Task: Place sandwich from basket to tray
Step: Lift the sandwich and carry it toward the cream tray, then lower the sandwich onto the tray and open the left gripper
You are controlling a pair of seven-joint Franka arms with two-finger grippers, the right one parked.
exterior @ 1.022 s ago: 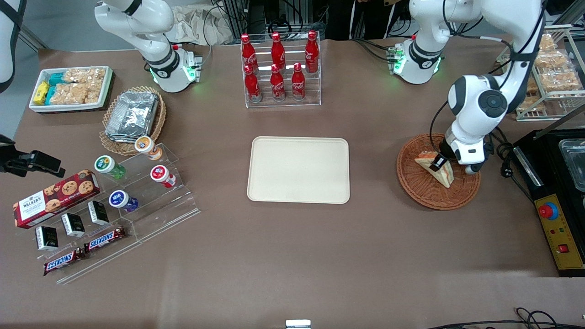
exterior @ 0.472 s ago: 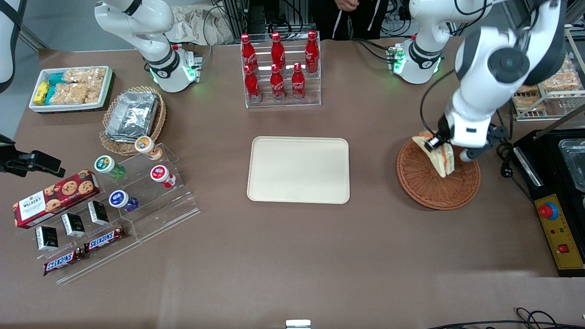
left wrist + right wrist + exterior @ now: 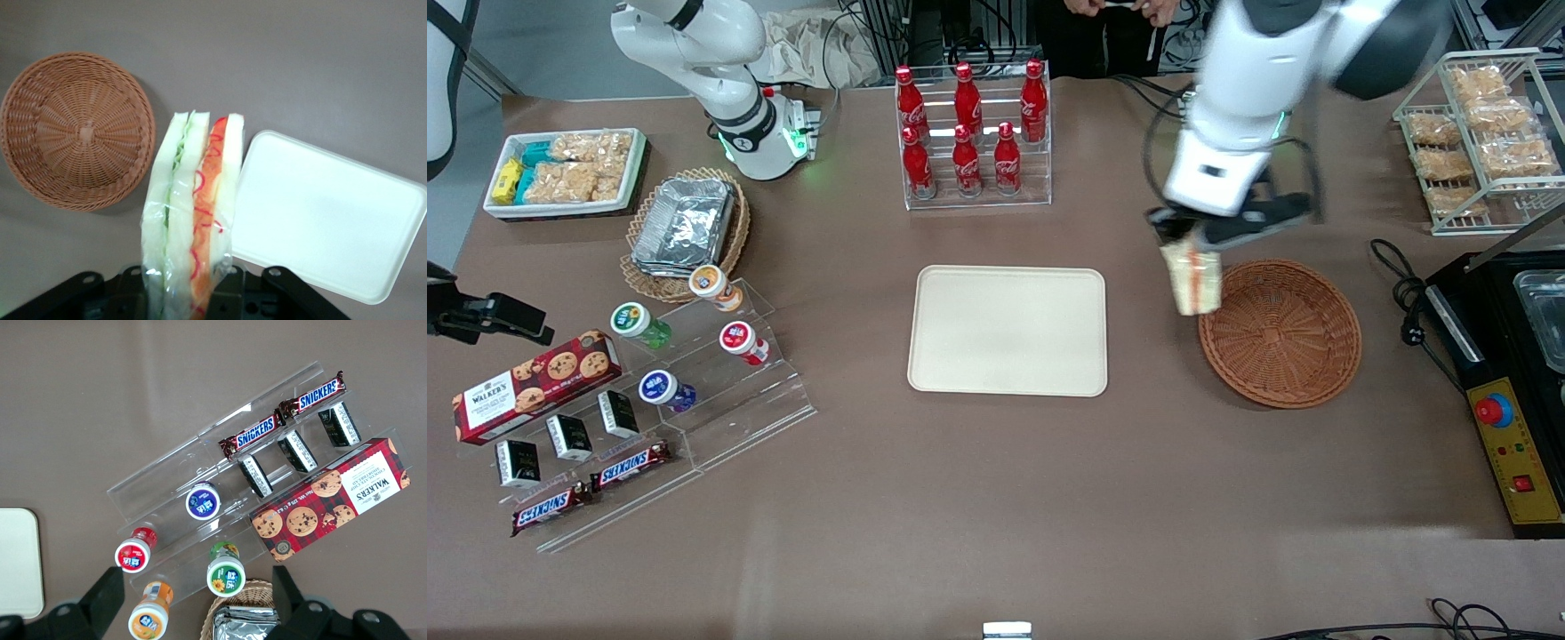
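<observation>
The gripper (image 3: 1193, 238) of the left arm is seen raised above the table, over the strip of brown tabletop (image 3: 996, 498) that lies between the tray (image 3: 1007, 330) and the basket (image 3: 1280, 333). Its 2 fingers are closed against the sandwich (image 3: 1192, 276), which is clamped at one end and hangs down from them, clear of the table. In the front view the sandwich is blurred, so its layers cannot be made out there with certainty.

From the wrist camera the sandwich (image 3: 192, 220) is seen wrapped in clear film, with 3 pale bread slices standing on edge; green filling is packed between 2 of them and orange-red filling between the other 2. The black gripper body (image 3: 180, 297) is seen at the wrapped end, with a finger pressed to each outer slice.

The round wicker basket (image 3: 77, 130) is shown with nothing in it, resting on the table just beside the hanging sandwich. The cream tray (image 3: 333, 217) is seen flat on the table beside the sandwich as well, and nothing is lying on it.

Farther from the front camera than the tray, 6 red bottles (image 3: 971, 124) are held in a clear stepped rack. Toward the parked arm's end of the table, a tan basket of foil trays (image 3: 685, 227) and a red biscuit box (image 3: 535, 384) are placed.
</observation>
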